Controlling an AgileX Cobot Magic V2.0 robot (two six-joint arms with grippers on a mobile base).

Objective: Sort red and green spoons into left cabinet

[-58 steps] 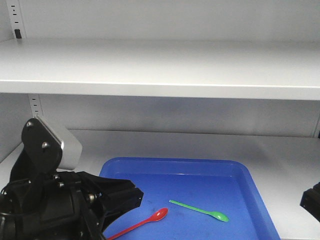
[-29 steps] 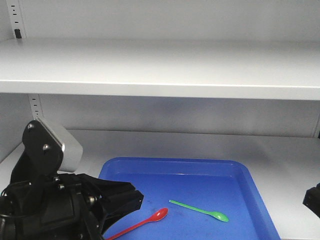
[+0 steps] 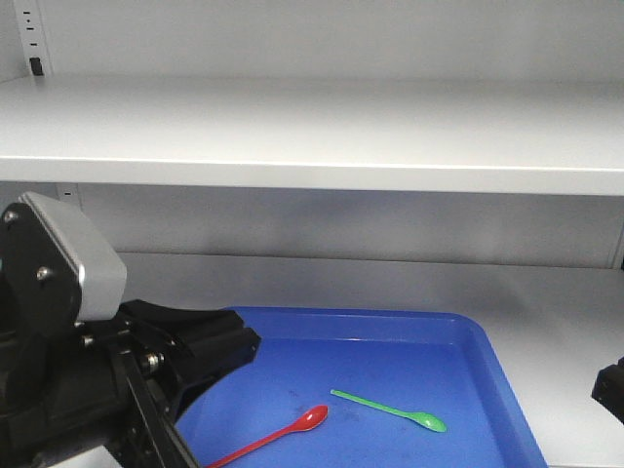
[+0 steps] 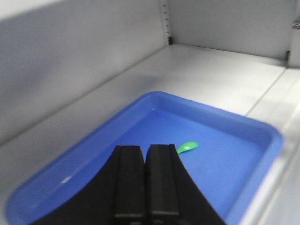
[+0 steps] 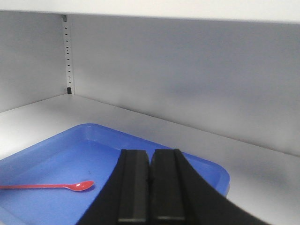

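The red spoon point(image 3: 283, 434) and the green spoon point(image 3: 390, 409) lie flat, apart from each other, in a blue tray point(image 3: 341, 314) on the lower shelf point(image 3: 390, 278) of the pale grey cabinet. My left gripper point(image 3: 244, 346) is shut and empty, held above the tray's left end. In the left wrist view its tips point(image 4: 146, 147) hide most of the green spoon, whose bowl point(image 4: 188, 146) shows just to their right. My right gripper point(image 5: 151, 152) is shut and empty to the right of the tray, with the red spoon point(image 5: 70, 186) to its left.
A wide upper shelf point(image 3: 312, 136) overhangs the tray. Slotted peg strips run up the back corners point(image 3: 34, 44) point(image 5: 68, 51). A bit of the right arm point(image 3: 609, 388) shows at the right edge. Bare shelf lies behind and to the right of the tray point(image 3: 565, 322).
My left arm has risen and drawn back to the left, its gripper tip now higher over the tray's left end. The spoons have not moved.
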